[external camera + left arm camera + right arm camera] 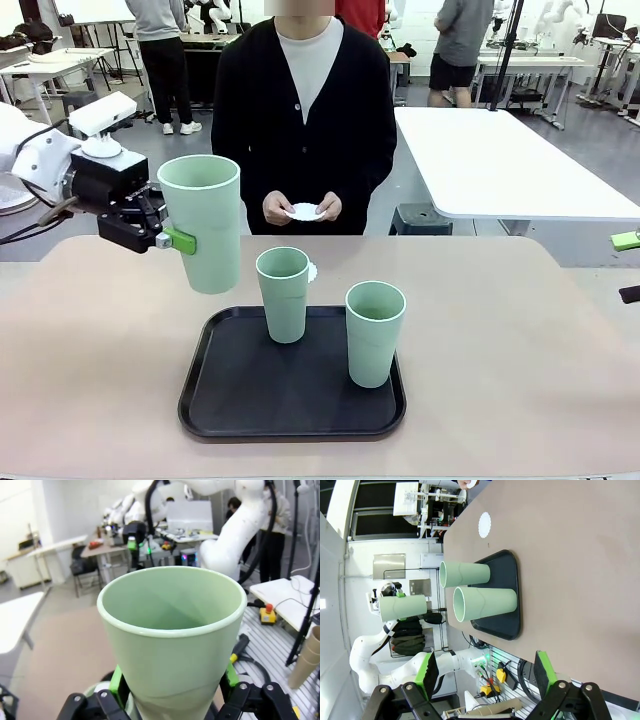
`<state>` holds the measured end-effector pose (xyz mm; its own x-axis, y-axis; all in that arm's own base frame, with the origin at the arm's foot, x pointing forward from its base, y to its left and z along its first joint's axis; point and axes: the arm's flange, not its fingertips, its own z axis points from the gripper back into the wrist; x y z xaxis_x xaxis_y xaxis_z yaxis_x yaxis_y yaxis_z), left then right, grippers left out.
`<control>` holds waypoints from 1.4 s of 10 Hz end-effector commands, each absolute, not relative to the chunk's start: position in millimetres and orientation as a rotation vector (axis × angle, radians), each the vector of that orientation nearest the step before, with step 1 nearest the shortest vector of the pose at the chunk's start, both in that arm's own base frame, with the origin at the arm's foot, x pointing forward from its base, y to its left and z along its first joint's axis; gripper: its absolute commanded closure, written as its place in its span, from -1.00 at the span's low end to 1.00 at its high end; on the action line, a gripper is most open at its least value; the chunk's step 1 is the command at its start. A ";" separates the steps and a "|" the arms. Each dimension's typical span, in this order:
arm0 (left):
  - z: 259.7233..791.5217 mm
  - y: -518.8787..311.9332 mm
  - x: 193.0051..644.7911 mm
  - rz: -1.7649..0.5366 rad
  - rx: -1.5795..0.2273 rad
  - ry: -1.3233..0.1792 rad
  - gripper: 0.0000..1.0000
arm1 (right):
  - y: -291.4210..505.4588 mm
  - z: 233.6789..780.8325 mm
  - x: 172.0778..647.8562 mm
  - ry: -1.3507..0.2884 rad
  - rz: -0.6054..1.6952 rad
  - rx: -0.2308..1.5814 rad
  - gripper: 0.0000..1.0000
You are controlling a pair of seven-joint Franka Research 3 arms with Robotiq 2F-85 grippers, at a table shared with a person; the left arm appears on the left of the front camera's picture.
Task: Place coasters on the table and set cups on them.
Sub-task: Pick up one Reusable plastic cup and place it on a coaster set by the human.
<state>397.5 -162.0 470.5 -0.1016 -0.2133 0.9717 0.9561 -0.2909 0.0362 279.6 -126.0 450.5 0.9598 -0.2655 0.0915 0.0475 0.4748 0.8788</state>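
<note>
In the front view the left gripper (165, 238) has its green pads pinched on a lifted cup (203, 225), held upright in the air above the table (100, 350), off the left edge of the black tray (250, 385). Two more cups stand on the tray: the far cup (284, 293) by its far edge and the near cup (374, 332) toward its right edge. A coaster on the table (311, 270) peeks out just behind the far cup, beyond the tray's far edge. At the table's far edge the person's hands (276, 209) hold a second coaster (305, 211). A white table (500, 160) stands well behind to the right.

In the left wrist view the cup's open mouth faces the camera, and its lower wall is clamped between the two pads.

The right wrist view is rolled sideways. The right gripper (485, 680) has its fingers spread wide with nothing between them, well apart from the tray. The laid coaster lies bare on the tabletop past the tray.

I judge the task to be at an early stage. One coaster is down, one is in hand, no cup sits on a coaster, and two cups wait on the tray. The far cup stands directly before the laid coaster, so the lifted cup would probably need to pass over or around it.
</note>
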 end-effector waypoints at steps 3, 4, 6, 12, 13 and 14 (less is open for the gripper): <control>502.4 -221.9 527.4 -1.474 -1.240 -0.910 -0.74 | -125.8 450.3 280.3 -0.228 -0.187 1.073 -1.00; 504.1 -229.5 549.6 -1.463 -1.240 -0.931 -0.74 | -125.8 450.3 280.3 -0.228 -0.187 1.073 -1.00; 505.7 -242.7 584.0 -1.443 -1.223 -0.961 -0.74 | -125.8 450.3 280.3 -0.228 -0.187 1.073 -1.00; 500.8 -240.1 590.7 -1.469 -1.221 -0.969 -0.74 | -125.8 450.3 280.3 -0.228 -0.187 1.073 -1.00; 500.8 -240.4 592.0 -1.470 -1.217 -0.970 -0.74 | -125.8 450.3 280.3 -0.228 -0.187 1.073 -1.00; 494.3 -230.6 599.4 -1.525 -1.225 -0.935 -0.74 | -125.8 450.3 280.3 -0.228 -0.187 1.073 -1.00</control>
<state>592.1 -238.0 496.8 -0.0405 -0.1878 0.9814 0.9728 -0.2315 -0.0041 279.4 -126.1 450.6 0.9598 -0.2654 0.0912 0.0477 0.4744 0.8790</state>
